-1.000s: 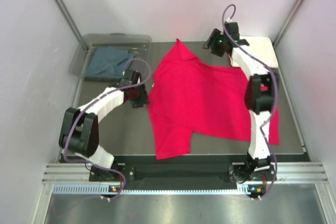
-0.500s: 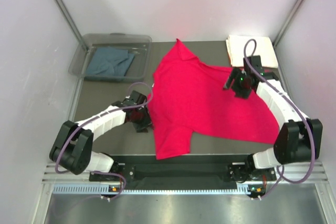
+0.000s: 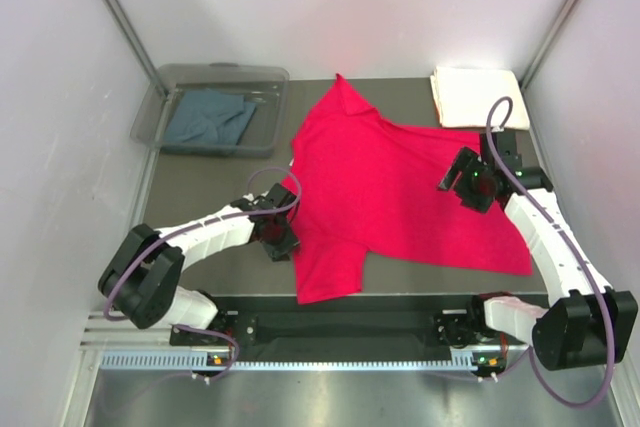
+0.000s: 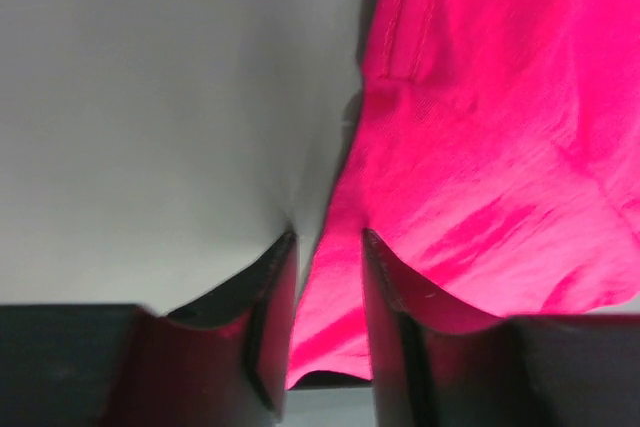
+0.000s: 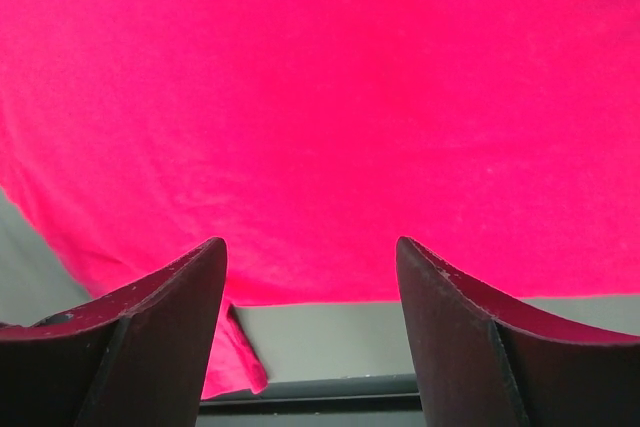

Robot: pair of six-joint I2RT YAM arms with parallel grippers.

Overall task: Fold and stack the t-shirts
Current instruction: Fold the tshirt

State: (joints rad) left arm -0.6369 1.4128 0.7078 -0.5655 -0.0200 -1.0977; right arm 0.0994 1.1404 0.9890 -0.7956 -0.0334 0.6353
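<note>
The grey shirt (image 3: 205,119) lies crumpled in the bin (image 3: 262,77), far left. The left gripper (image 4: 326,239), jaws narrowly apart, straddles the left edge of the red shirt (image 3: 400,187), which is spread out in the middle. The right gripper (image 5: 310,243) hovers over the shirt's right side, wide open and empty. The white shirt (image 3: 478,97) sits folded, far right. The first fold seems to be starting. Next, both grippers need to pinch the cloth.

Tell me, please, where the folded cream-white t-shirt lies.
In the top view, the cream-white t-shirt lies at the far right corner, just beyond the red t-shirt.
</note>
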